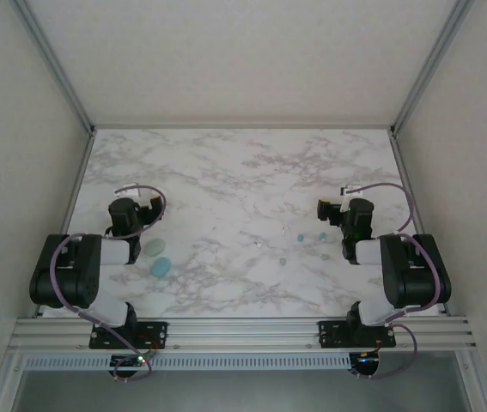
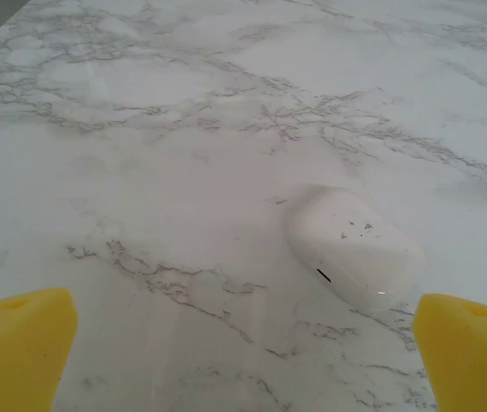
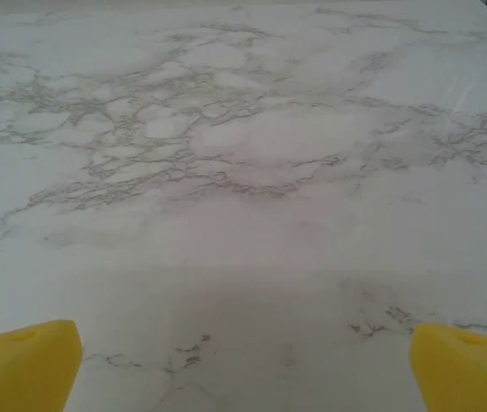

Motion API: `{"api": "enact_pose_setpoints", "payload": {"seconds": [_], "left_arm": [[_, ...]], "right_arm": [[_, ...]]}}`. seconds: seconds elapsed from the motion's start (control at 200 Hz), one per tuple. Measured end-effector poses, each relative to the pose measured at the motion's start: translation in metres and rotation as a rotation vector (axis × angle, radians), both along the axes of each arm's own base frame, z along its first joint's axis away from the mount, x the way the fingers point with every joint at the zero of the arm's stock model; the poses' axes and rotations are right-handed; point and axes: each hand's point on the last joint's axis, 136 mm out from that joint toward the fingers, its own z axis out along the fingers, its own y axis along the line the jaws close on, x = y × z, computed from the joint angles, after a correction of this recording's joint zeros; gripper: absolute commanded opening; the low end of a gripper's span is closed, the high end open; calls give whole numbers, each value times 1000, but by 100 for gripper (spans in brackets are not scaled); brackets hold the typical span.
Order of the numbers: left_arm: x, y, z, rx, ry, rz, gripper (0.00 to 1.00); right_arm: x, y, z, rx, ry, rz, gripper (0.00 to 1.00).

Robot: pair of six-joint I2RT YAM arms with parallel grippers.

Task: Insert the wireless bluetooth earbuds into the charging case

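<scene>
Yellow fingertips point(image 2: 20, 343) of the left end effector point(image 2: 243, 352) stand spread and empty. A white charging case point(image 2: 355, 249), lid shut, sits at 1 o'clock, probably so this arm handles cases. The right end effector point(image 3: 243, 365) is likewise spread over the bare bench point(image 3: 243, 172). From the bench's centre, the earbuds point(image 1: 321, 236) lie loose at 4 o'clock. A pale green case point(image 1: 154, 248) and a light blue case point(image 1: 161, 267) sit at 8 o'clock, contents unseen.
</scene>
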Motion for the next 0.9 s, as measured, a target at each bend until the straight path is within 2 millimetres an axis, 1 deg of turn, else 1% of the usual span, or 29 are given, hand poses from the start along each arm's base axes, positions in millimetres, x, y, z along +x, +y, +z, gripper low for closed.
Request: {"api": "enact_pose_setpoints", "payload": {"seconds": [0.611, 0.751, 0.811, 0.861, 0.901], "left_arm": [[0, 0, 0, 0, 0, 0, 100], [0, 0, 1, 1, 10, 1, 97], [1, 1, 8, -8, 33, 10, 94], [6, 2, 23, -17, 36, 16, 94], [12, 2, 40, -33, 27, 24, 94]], "right_arm": [[0, -2, 0, 4, 0, -4, 99], [0, 1, 0, 7, 7, 9, 99], [1, 3, 1, 11, 35, 20, 99], [4, 4, 8, 13, 56, 26, 99], [9, 6, 20, 19, 70, 30, 99]]}}
